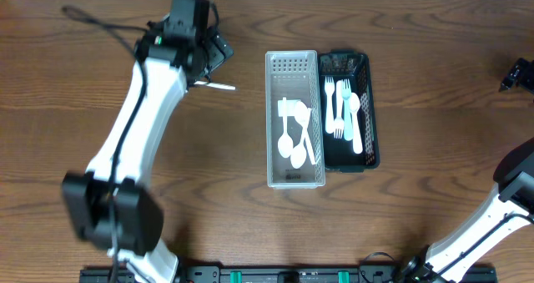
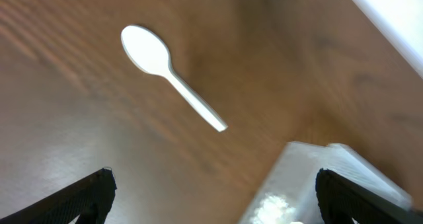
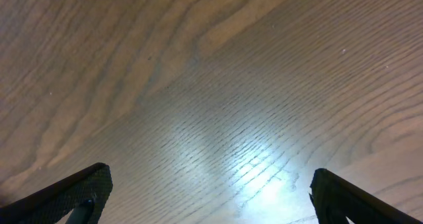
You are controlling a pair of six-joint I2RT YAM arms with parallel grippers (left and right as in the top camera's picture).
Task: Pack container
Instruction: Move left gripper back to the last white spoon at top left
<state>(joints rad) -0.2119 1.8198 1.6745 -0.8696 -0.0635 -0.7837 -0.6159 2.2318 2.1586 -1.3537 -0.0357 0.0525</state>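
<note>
Two wide-open claws: left gripper (image 2: 213, 196), right gripper (image 3: 211, 192), both empty
White plastic spoon (image 2: 168, 72): flat on brown wooden table (image 2: 73, 138)

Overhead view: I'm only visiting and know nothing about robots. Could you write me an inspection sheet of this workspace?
Surface: brown wooden table, with glare in the right wrist view.
Job's things: white tray holding spoons; black tray alongside it holding forks and other cutlery; one loose spoon on the wood.
Clutter: nothing seen.
Hands: left hand open, near the loose spoon, not touching it; right hand open over bare wood, holding nothing.
Cables: black cable running to the left arm.
Surroundings: black rail along the table's near edge.
</note>
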